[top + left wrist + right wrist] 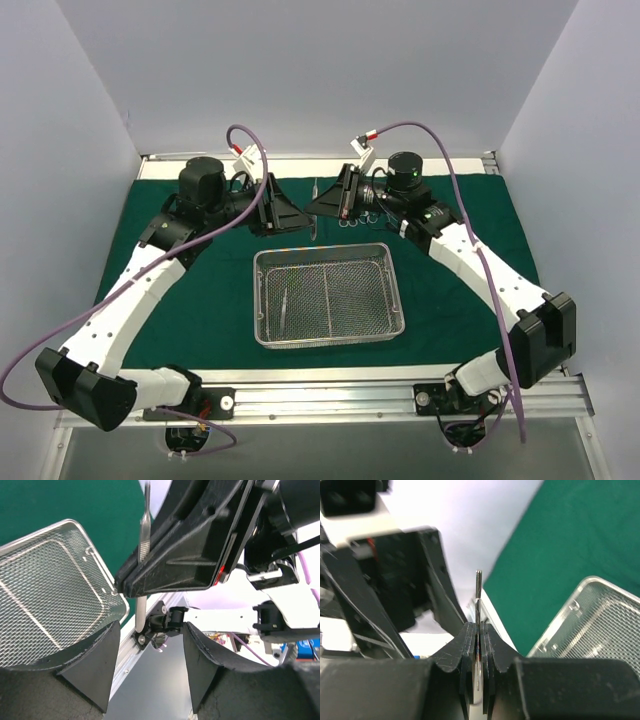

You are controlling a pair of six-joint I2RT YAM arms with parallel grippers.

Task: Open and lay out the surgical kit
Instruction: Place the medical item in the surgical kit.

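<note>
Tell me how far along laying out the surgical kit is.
Done: the green cloth lies spread open with the mesh tray on it. In hand: the right gripper is shut on a slim steel instrument; the left gripper is open beside it. Left: placing that one, plus a thin tool lying in the tray.

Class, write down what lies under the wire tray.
The green cloth lies under the tray, showing all around it and through its mesh. The table beneath the cloth is covered.
</note>
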